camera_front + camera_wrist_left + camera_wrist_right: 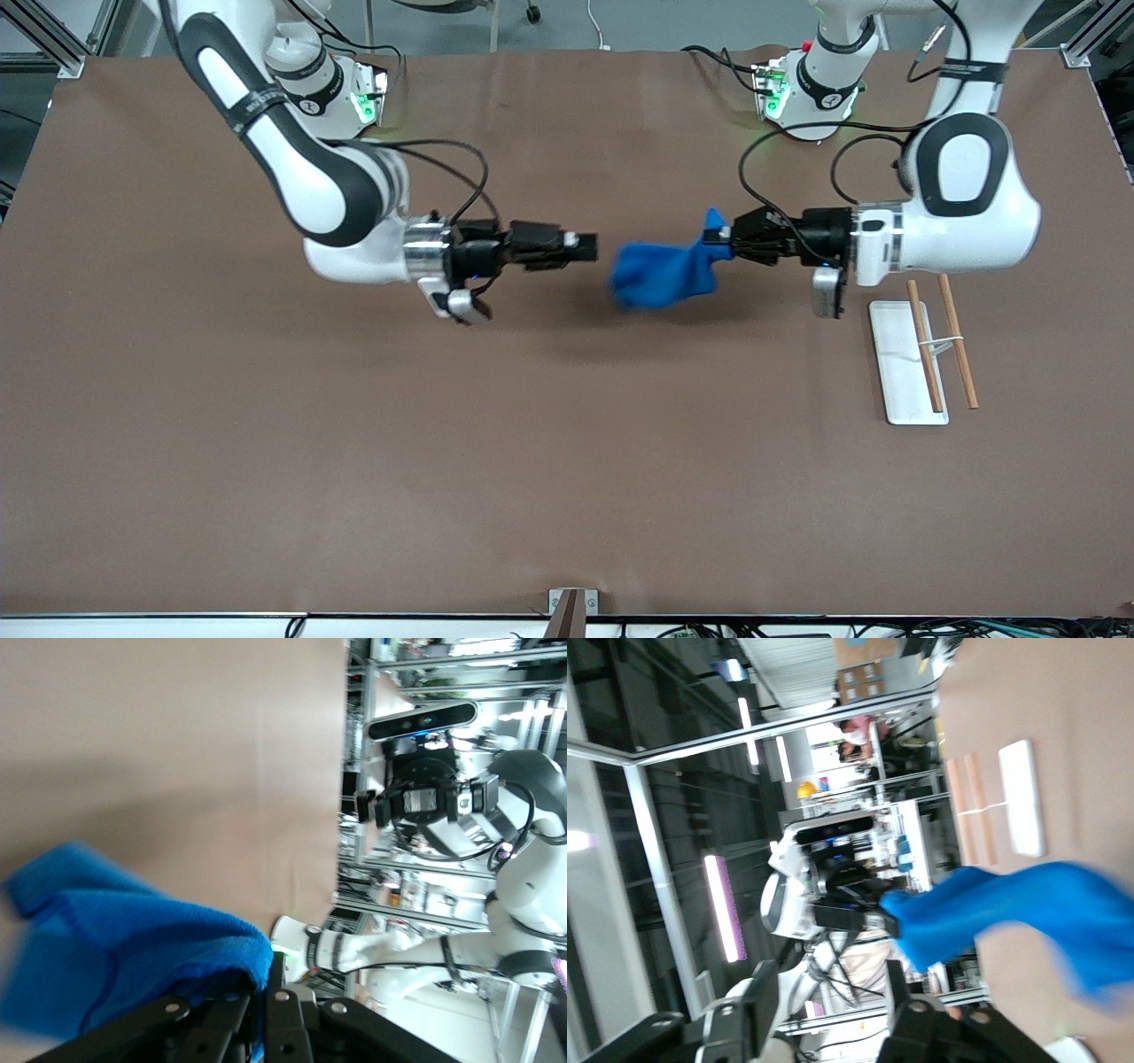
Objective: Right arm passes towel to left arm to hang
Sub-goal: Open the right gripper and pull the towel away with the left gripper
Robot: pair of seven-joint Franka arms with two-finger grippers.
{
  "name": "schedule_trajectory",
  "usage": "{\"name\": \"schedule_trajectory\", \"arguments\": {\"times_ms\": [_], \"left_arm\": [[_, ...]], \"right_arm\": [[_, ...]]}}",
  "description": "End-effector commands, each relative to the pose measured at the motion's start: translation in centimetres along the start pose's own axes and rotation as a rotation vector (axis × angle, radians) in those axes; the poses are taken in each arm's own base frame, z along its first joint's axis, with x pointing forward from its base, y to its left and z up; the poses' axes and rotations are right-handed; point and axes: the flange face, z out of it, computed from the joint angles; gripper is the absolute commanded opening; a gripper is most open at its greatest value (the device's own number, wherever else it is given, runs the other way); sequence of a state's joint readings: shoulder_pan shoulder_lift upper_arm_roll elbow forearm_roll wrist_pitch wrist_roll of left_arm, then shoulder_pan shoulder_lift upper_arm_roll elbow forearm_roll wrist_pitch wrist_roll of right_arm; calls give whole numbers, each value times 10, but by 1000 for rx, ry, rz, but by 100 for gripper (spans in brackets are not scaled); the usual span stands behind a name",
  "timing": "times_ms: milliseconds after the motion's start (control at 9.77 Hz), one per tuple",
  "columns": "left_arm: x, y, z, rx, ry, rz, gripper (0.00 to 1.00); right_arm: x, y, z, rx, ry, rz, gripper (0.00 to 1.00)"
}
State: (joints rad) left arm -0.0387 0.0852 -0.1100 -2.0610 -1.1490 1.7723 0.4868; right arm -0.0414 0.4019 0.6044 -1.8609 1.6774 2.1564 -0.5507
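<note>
The blue towel [660,275] hangs bunched in the air over the middle of the table. My left gripper [725,237] is shut on its upper corner and carries it. In the left wrist view the towel [115,939] drapes out from the closed left gripper [264,992]. My right gripper [588,249] is open and empty, level with the towel and a short gap from it, toward the right arm's end. In the right wrist view the right gripper [828,988] has its fingers wide apart with nothing between them, and the towel [1028,904] hangs ahead of it.
A white flat base [897,377] with two thin wooden rods [924,359] lies toward the left arm's end of the table, nearer the front camera than the left arm's wrist. It also shows in the right wrist view [1023,797]. Brown tabletop [443,461] surrounds the arms.
</note>
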Motion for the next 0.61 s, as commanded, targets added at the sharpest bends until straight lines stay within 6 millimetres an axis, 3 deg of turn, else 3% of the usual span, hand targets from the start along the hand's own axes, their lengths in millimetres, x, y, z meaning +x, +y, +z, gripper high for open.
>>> {"name": "schedule_trajectory", "arguments": {"times_ms": [0, 307, 512], "left_arm": [[11, -9, -41, 157, 9, 10, 0], [5, -42, -123, 322, 61, 1, 0], [-1, -67, -163, 388, 92, -3, 0]], "right_arm": [[20, -3, -55, -193, -20, -19, 100], [53, 13, -158, -539, 10, -142, 100], [66, 15, -231, -708, 31, -155, 100]]}}
